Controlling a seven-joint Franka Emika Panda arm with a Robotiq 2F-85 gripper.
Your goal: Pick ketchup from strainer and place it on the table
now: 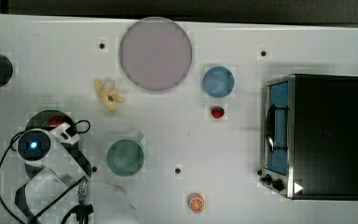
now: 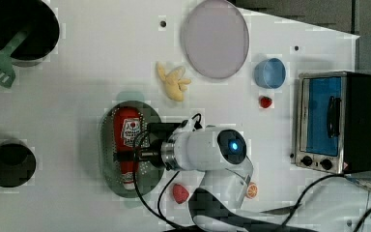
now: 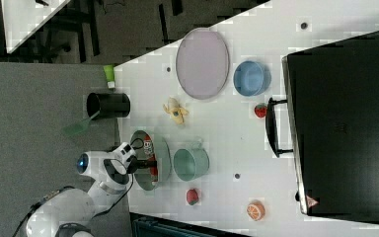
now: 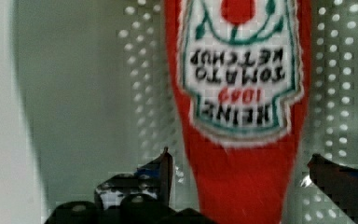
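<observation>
The table [image 2: 87, 58] is spreading white across the left view, with bare surface lying open to the left of the strainer and above it toward the upper middle of the frame. The toaster oven [image 2: 335, 121] is sitting at the right edge, and the lilac plate [image 2: 216, 38] is sitting at the top centre, both well apart from the strainer. The strainer [image 2: 107, 145] is lying in the lower left-centre of the left view, its long axis running up and down the frame. The ketchup [image 2: 129, 128] is lying flat inside it along the same axis, base toward the top of the frame and white cap toward the bottom. A peeled banana [image 2: 174, 83] is lying above the strainer and a strawberry [image 2: 180, 193] just below and to the right. The gripper [image 4: 240, 175] is straddling the bottle's narrowing neck, fingers spread wide on either side with gaps showing.
</observation>
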